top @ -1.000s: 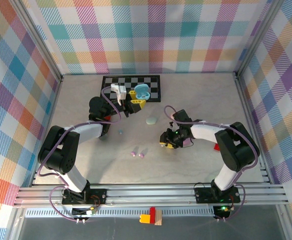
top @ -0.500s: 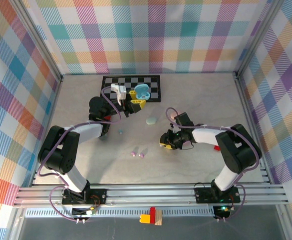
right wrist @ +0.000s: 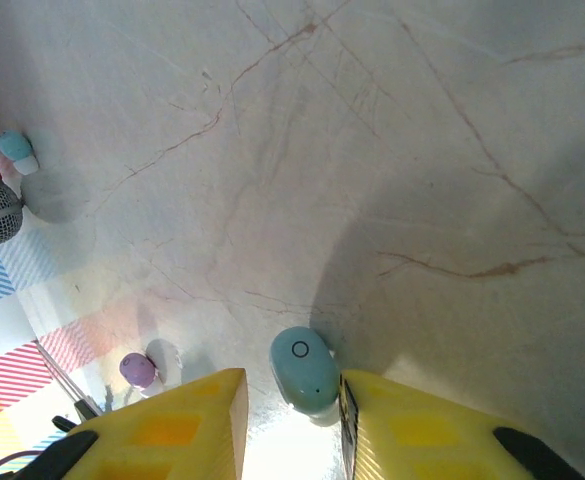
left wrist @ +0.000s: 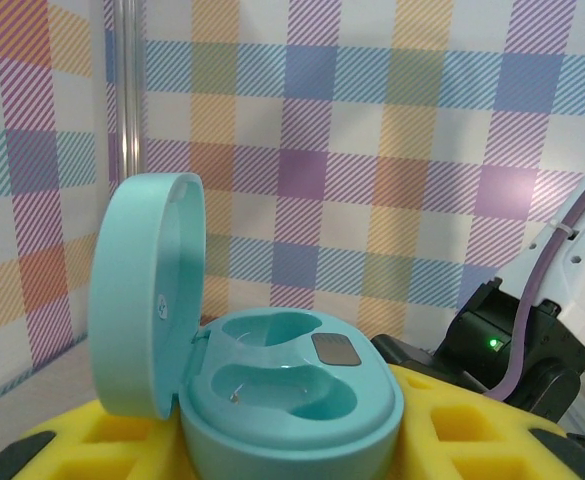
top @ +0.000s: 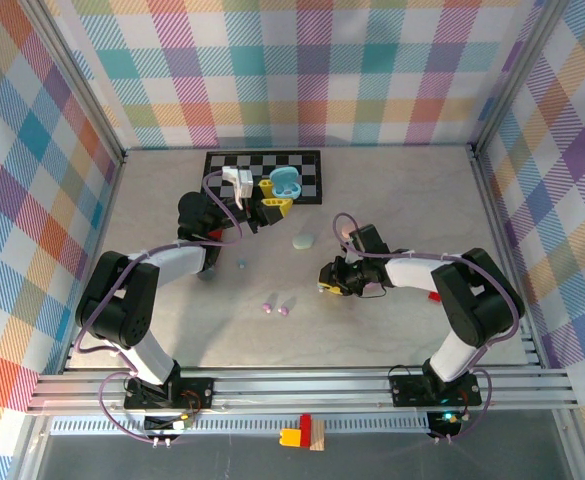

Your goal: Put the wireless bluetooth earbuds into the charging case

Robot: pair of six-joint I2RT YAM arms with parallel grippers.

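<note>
So the left gripper point(top: 272, 196) is clamped tight on the charging case point(left wrist: 282, 390) (teal, lid flipped up). Off to the case's right and nearer the arm bases, the right gripper point(right wrist: 292, 397) has its yellow jaws spread around a pale blue earbud point(right wrist: 305, 368) lying on the table point(right wrist: 392, 150), with one finger touching it.

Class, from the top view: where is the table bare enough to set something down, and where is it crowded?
Bare: table at back right, between checkerboard mat and right wall; near strip between lilac earbuds and front rail. Crowded: centre, around pale case and right gripper.
</note>
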